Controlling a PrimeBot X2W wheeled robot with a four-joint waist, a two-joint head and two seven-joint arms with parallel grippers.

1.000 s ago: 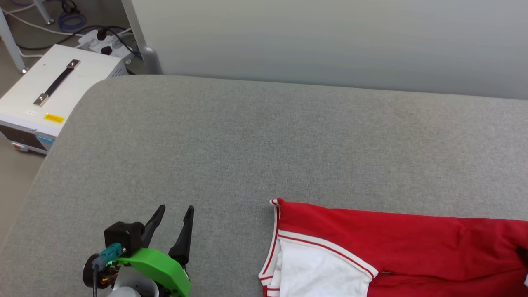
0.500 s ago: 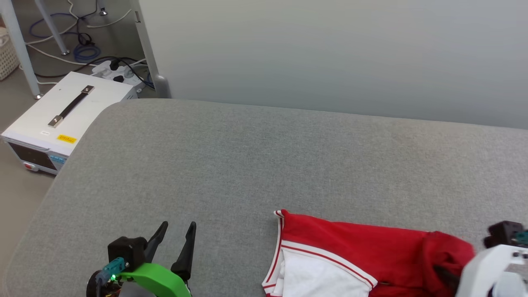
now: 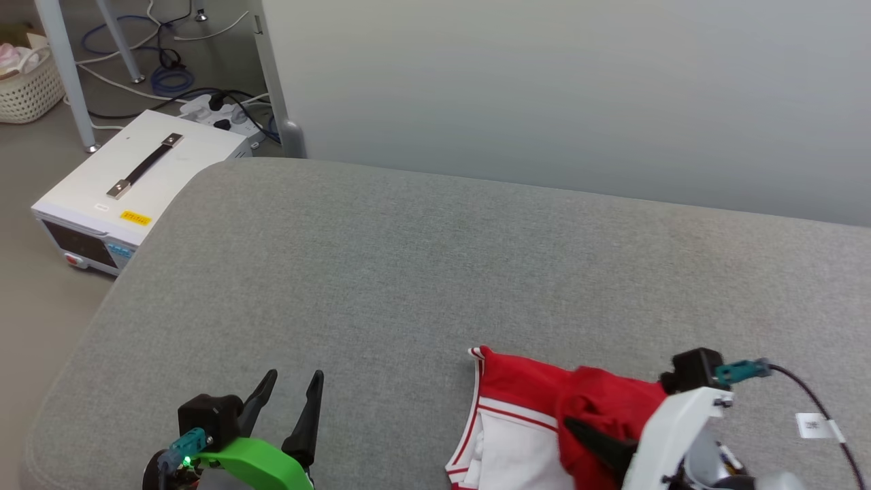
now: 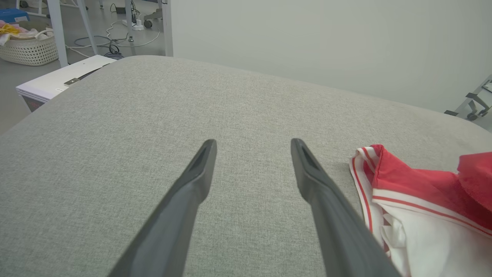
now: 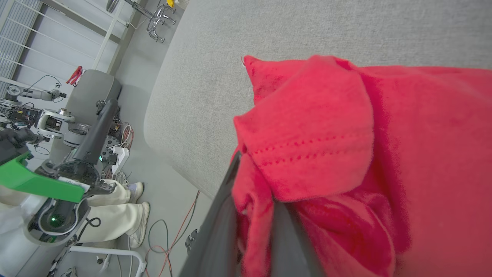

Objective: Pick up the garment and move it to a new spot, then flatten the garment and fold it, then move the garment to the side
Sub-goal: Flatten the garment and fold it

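The garment (image 3: 517, 388) is a red shirt with a white sleeve and red-and-white striped trim. It lies at the near right of the grey padded surface (image 3: 381, 272). My right gripper (image 3: 570, 425) is shut on a bunched red fold of it, held over the rest of the cloth. In the right wrist view the garment (image 5: 307, 127) drapes over that gripper (image 5: 255, 200), pinched between the dark fingers. My left gripper (image 3: 294, 378) stands open with nothing in it, to the left of the garment. In the left wrist view the garment's striped edge (image 4: 415, 184) lies just right of that gripper (image 4: 251, 144).
A white box with a black handle (image 3: 129, 184) sits on the floor past the surface's left edge. Behind it are a power strip with cables (image 3: 218, 112) and a wicker basket (image 3: 27, 82). A person's legs (image 5: 115, 215) stand on the floor.
The head camera has shifted. My right gripper has come in from the right, carrying the red cloth leftward so it bunches over itself. The left gripper stays open in place.
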